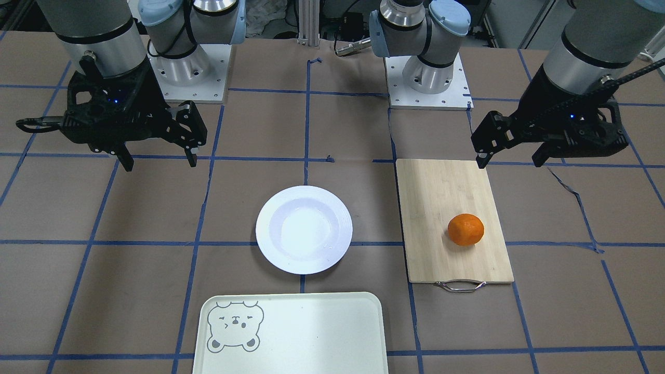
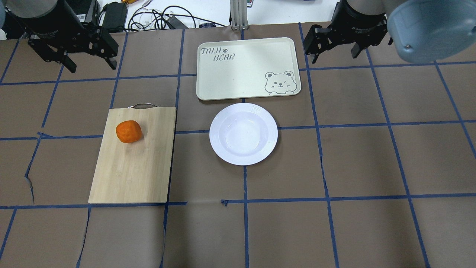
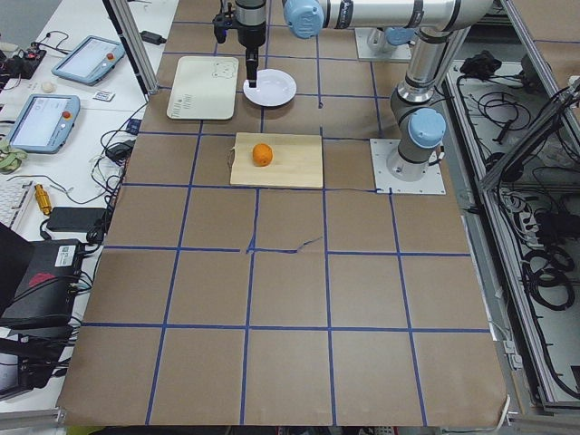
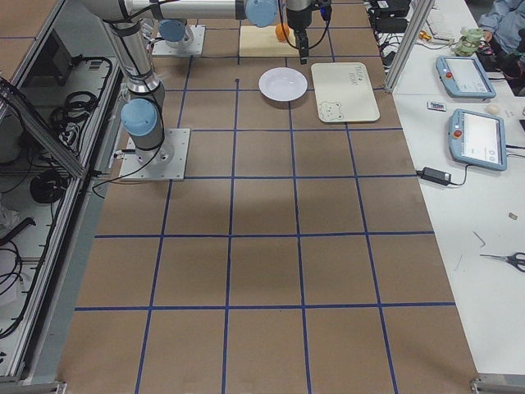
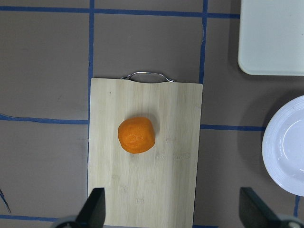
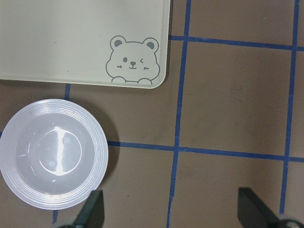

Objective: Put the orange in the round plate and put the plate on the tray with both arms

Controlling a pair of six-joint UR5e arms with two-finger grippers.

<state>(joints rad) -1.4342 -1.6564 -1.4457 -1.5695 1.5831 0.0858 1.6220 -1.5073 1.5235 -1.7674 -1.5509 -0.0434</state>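
The orange (image 1: 466, 229) (image 2: 128, 131) lies on a bamboo cutting board (image 1: 441, 192), seen from above in the left wrist view (image 5: 136, 135). An empty white round plate (image 1: 304, 229) (image 2: 243, 134) (image 6: 52, 166) sits mid-table, just short of the pale tray (image 1: 291, 332) (image 2: 241, 70) with the bear face. My left gripper (image 1: 511, 158) (image 2: 92, 68) (image 5: 173, 206) hangs open above the board's handle-side half, holding nothing. Over bare table beside the plate, my right gripper (image 1: 160, 163) (image 2: 334, 57) (image 6: 171, 209) is open and empty too.
The cutting board (image 2: 137, 167) has a metal handle (image 2: 142, 106) at the end nearest the tray side. Brown paper with blue tape lines covers the table. Cables and tablets (image 3: 41, 122) lie beyond the table's far edge.
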